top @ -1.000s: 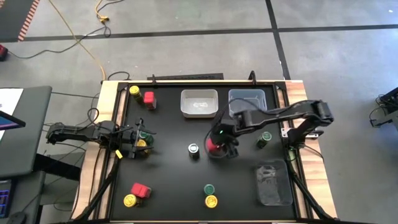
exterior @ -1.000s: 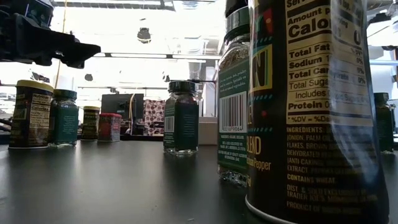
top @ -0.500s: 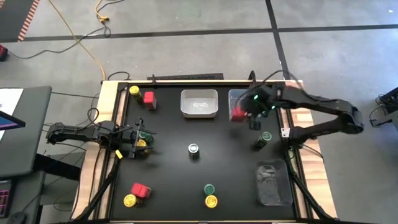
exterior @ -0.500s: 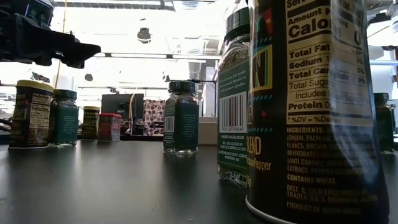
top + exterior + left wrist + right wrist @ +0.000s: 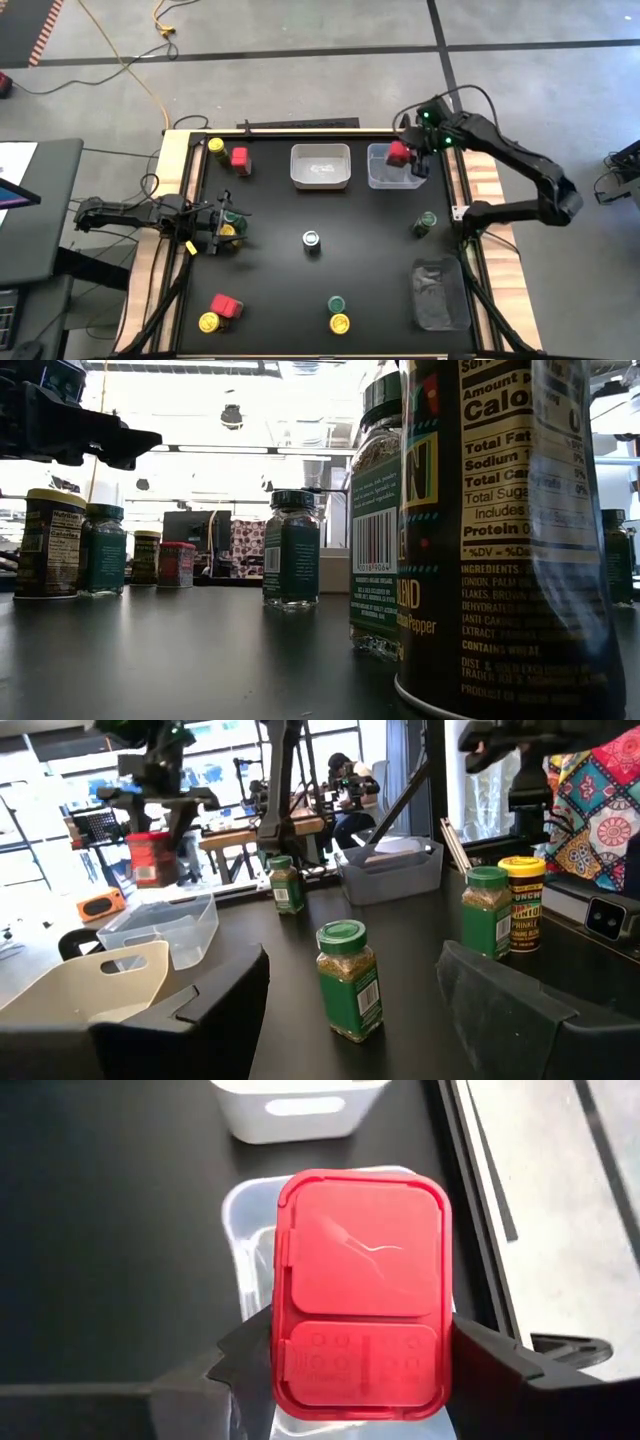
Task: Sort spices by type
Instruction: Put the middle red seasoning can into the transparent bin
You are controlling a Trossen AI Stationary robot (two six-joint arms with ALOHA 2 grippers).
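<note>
In the low view the big dark jar (image 5: 500, 540) closest to the lens carries a nutrition panel reading "Calo…", "Total Fat", "Sodium", "Total Sugar", "Protein 0", then "INGREDIENTS", "CONTAINS WHEAT" and "TRADER JOE'S". The green-labelled jar (image 5: 378, 520) just beside it shows a barcode. Ahead of the left gripper (image 5: 350, 1010), the yellow-lidded jar (image 5: 522, 905) reads "SPRINKLE"; the other labels are too small to read.

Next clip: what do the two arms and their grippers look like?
Both arms are dark, slim and jointed, with thin black cables running along them. The right gripper shows small green lights near its wrist. The left gripper carries a small yellow tag. Up close, the jaws are broad, flat black plates.
</note>
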